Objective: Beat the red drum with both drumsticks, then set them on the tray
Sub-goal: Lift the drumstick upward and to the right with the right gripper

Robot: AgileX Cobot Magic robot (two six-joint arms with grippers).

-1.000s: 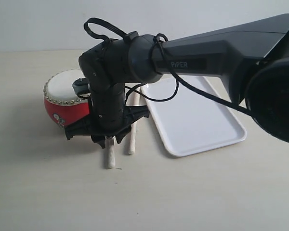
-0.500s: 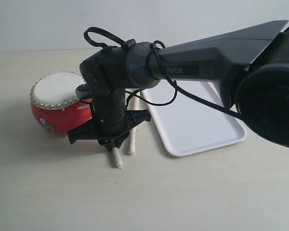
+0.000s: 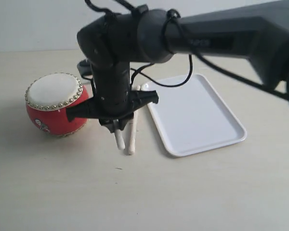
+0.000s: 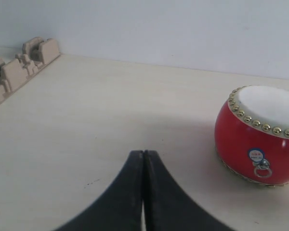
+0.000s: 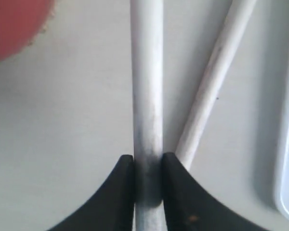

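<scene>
We pinched one drumstick [image 3: 119,141] in our right claw [image 5: 148,166] between the red drum [image 3: 52,108] and the tray [image 3: 157,127] rim, its end higher than before, left claw [image 4: 143,166] pressed together.

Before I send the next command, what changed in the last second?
The right fingers closed on one drumstick and the arm rose, lifting it. The drum slid left, away from the tray. The other drumstick and the tray stayed put.
</scene>
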